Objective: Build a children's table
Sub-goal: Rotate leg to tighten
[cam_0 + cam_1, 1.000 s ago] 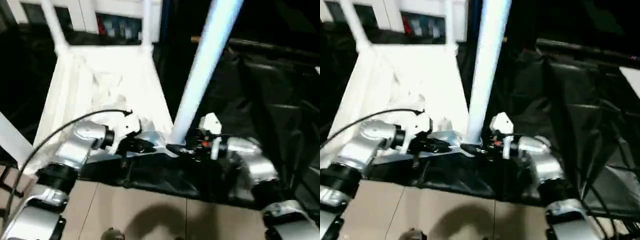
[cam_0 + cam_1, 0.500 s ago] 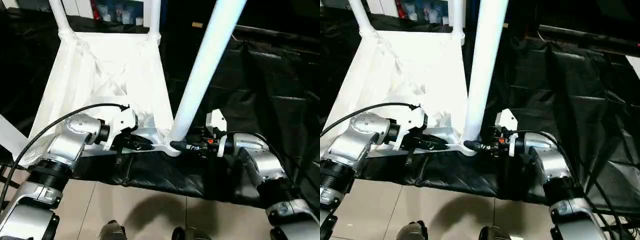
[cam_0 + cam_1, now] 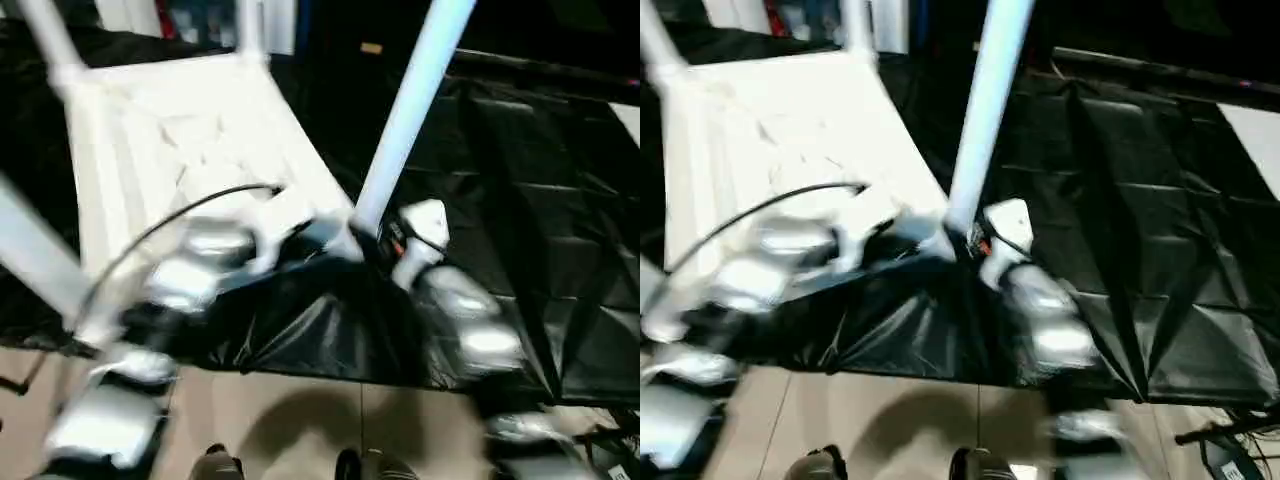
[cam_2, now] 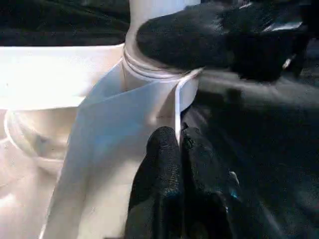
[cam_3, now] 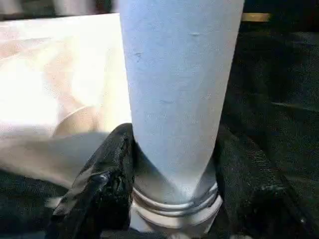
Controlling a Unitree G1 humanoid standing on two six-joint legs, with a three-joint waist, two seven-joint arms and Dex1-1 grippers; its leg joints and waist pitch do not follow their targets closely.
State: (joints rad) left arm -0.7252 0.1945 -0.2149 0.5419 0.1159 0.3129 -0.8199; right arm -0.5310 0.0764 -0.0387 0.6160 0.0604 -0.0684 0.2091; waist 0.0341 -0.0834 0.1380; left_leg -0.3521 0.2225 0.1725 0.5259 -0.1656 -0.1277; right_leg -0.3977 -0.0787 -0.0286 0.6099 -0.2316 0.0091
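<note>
- Left eye view: I have the tabletop [image 3: 150, 150] lying underside up on the black sheet [image 3: 520, 230], with one leg [image 3: 405, 120] rising from its near right corner and leaning away. Two more legs stand in the far corners. My left gripper [image 3: 300, 235] and right gripper [image 3: 385, 235] meet at that near corner from either side. I judge the step in hand to be seating this leg in its socket.
- Right eye view: the same scene; the leg [image 3: 985, 110] meets the corner just beside my right wrist.
- Left wrist view: my left fingers [image 4: 164, 159] are pressed together, pinching the thin edge of the tabletop [image 4: 99, 129] just below the corner socket [image 4: 154, 74]. The other arm's black finger lies across the socket's collar.
- Right wrist view: my right fingers [image 5: 107, 179] stand on either side of the leg [image 5: 177, 89] at its base, clamped on it where it enters the socket's ringed collar [image 5: 174, 206].
- Next, as I judge it, the leg must be screwed further into the socket while the left keeps the tabletop from sliding.
</note>
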